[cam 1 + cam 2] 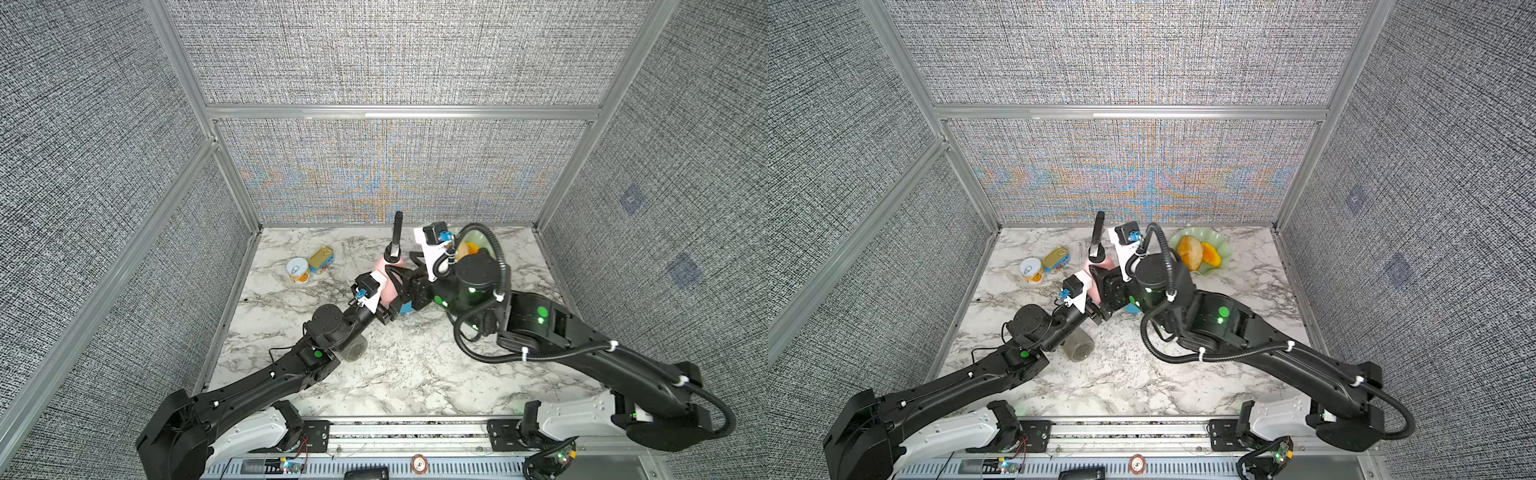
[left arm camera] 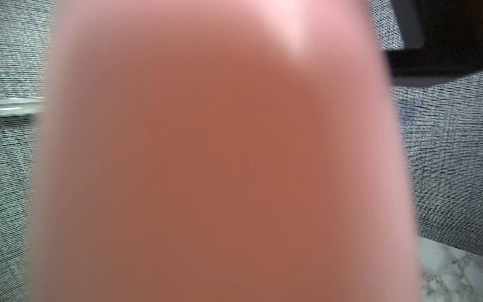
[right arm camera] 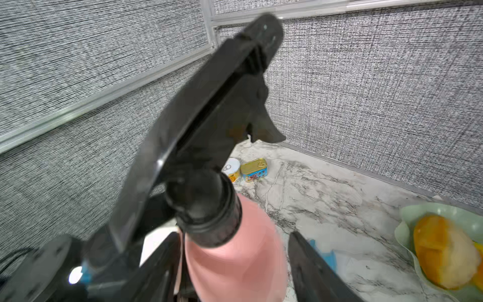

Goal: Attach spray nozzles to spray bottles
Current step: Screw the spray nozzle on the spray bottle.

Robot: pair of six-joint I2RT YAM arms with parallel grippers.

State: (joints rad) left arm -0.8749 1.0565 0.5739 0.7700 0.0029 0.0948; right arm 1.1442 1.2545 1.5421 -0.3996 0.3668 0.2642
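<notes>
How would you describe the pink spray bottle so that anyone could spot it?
Find the middle of the marble table, where the left arm and right arm meet. The pink spray bottle is held up in the air between them, the only pink thing, topped by a black spray nozzle; the grey bottle lies on its side.

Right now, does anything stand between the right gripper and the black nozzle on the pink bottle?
Nothing visible does. The black nozzle sits on the neck of the pink bottle. The right gripper is open, with one finger on each side of the bottle's shoulder, close under the nozzle.
</notes>
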